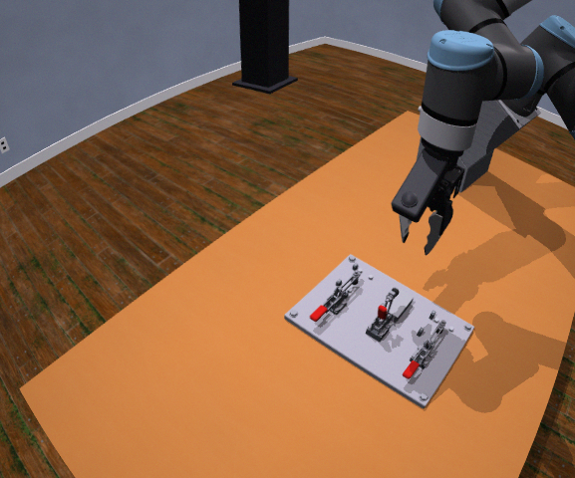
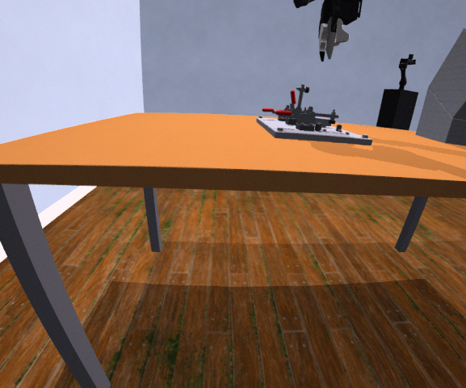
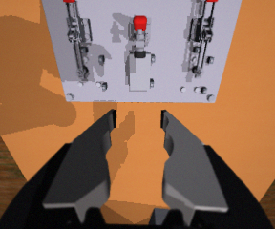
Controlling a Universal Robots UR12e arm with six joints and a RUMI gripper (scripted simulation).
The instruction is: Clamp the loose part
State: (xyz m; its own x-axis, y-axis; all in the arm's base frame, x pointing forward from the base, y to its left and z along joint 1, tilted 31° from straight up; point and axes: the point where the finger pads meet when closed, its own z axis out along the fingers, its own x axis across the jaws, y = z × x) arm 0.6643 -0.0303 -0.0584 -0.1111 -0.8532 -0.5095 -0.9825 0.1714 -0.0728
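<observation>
The grey fixture plate [image 1: 379, 329] lies on the orange table with three toggle clamps. The left clamp's red handle [image 1: 318, 313] and the right clamp's red handle [image 1: 410, 368] lie flat. The middle clamp's red handle [image 1: 382, 312] stands upright with its bar raised. A small light-grey plate part [image 1: 404, 310] sits in the middle nest; in the wrist view the part [image 3: 138, 78] lies just below that clamp's bar. My gripper [image 1: 421, 239] hangs well above the table beyond the plate's far edge. Its fingers stand partly closed, with a gap and nothing between them.
The arm's base housing [image 2: 458, 91] stands at the table's right end. A black pillar [image 1: 264, 43] stands on the floor far behind. The fixture shows low on the table in the exterior view [image 2: 312, 125], with the gripper [image 2: 328, 45] high above it.
</observation>
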